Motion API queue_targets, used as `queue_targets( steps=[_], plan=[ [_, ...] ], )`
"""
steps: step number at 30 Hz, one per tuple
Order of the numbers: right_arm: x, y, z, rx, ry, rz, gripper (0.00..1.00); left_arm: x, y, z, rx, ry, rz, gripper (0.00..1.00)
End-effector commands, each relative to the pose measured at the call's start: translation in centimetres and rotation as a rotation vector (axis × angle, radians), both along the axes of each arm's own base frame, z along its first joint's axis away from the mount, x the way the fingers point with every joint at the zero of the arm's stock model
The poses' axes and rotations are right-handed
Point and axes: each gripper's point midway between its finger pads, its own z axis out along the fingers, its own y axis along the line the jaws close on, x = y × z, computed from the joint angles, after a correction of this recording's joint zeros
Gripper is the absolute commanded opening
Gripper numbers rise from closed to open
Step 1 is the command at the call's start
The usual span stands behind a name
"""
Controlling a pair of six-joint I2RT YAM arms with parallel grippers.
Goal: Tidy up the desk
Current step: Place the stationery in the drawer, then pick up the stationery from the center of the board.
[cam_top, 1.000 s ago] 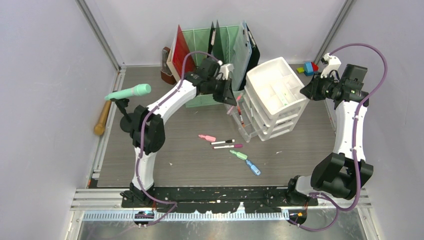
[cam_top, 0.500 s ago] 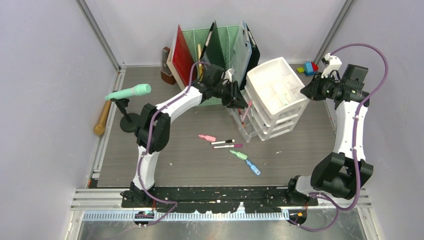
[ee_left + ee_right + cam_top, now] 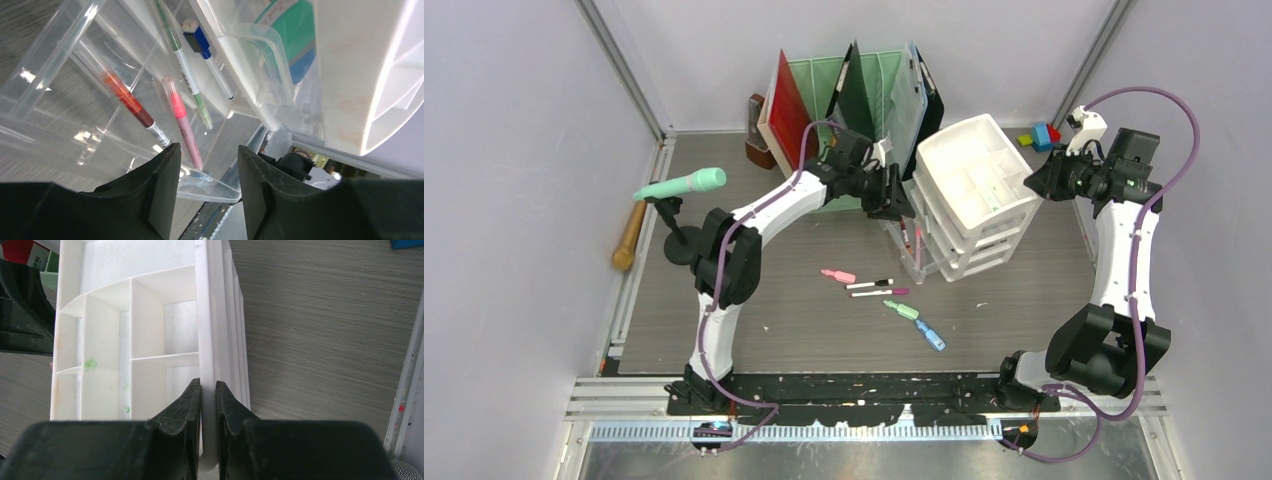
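Note:
The desk (image 3: 804, 330) is a grey-brown wood-grain top. A white drawer unit (image 3: 974, 180) stands at the back right with a clear drawer (image 3: 909, 245) pulled out to the left. My left gripper (image 3: 894, 195) is open and empty just above that drawer (image 3: 60, 75); its jaws (image 3: 207, 150) stand apart over the drawer's front wall. In the drawer lie a pink pen (image 3: 182, 120) and a red marker (image 3: 132, 102). A green pen (image 3: 182, 65) and a blue marker (image 3: 197, 40) lie in the same drawer. My right gripper (image 3: 1039, 183) is shut on the unit's top rim (image 3: 207, 315).
Several loose pens lie mid-desk: pink (image 3: 838, 276), black-capped (image 3: 869, 284), magenta (image 3: 880, 293), green (image 3: 901, 310), blue (image 3: 931, 335). A mint file rack (image 3: 844, 90) stands at the back. A green microphone on a stand (image 3: 682, 185), a wooden handle (image 3: 629, 235), and coloured blocks (image 3: 1044, 135) sit at the sides.
My left gripper moved right over the pulled-out drawer and let go of the pink pen, which now lies in the drawer. The right arm has not moved.

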Motion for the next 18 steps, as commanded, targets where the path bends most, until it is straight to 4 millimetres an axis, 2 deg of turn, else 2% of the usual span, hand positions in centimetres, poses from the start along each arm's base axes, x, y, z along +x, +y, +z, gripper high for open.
queue_targets(
  steps=[1, 6, 9, 13, 18],
  plan=[
    [-2.1, -0.5, -7.7, 0.026, 0.297, -0.08, 0.01, -0.5, 1.8, 6.0, -0.008, -0.229, -0.061, 0.48],
    [-2.1, -0.5, -7.7, 0.024, 0.295, -0.08, 0.01, -2.4, 4.8, 6.4, 0.105, -0.426, -0.162, 0.48],
    [-2.1, -0.5, -7.6, 0.025, 0.295, -0.08, 0.01, -3.8, 7.1, 5.8, 0.211, -0.584, -0.238, 0.5],
    [-2.1, -0.4, -7.7, 0.03, 0.298, -0.081, 0.01, -6.2, 9.3, 2.5, 0.356, -0.724, -0.374, 0.57],
    [-2.1, -0.5, -7.8, 0.031, 0.302, -0.084, 0.01, -8.0, 9.6, -1.6, 0.421, -0.74, -0.509, 0.57]
  ],
)
